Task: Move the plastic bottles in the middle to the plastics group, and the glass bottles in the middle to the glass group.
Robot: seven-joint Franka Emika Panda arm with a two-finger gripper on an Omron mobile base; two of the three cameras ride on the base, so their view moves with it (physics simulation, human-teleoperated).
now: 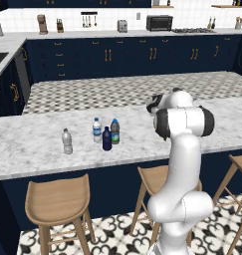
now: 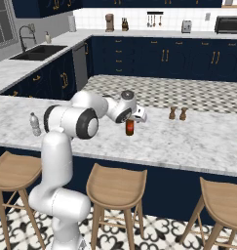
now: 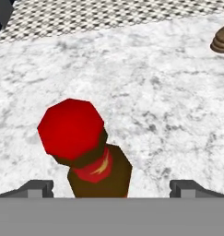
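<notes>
Marble counter: white, grey-veined, running across both base views, with wooden stools tucked under its near edge.
Gripper: jaws spread wide; in the hand view the two dark fingertips stand far apart at either side of the amber bottle, neither one touching it. It holds nothing.
Amber bottle: brown glass, red cap, orange-red label; upright on the counter, directly under the hand. In the right base view it shows just below the white hand, about midway between the counter's near and far edges.
Navy bottle: solid dark, upright, toward the near edge of the counter in the left base view.
Blue-capped bottle: dark with a blue-green label, just beside the navy bottle and a little behind it; whether they touch I cannot tell.
Labelled water bottle: clear, white cap, blue label, upright just beside the navy bottle on the side away from the arm.
Plain water bottle: greyish, unlabelled, upright, apart from the other three, farther along the counter away from the arm; in the right base view it stands at the counter's left end.
Small brown wooden shakers: two, with narrow waists, side by side near the far edge of the counter, well apart from the amber bottle. One base shows at the upper right corner of the hand view.
Arm: white, bent over the counter, hand lowered above the amber bottle.
</notes>
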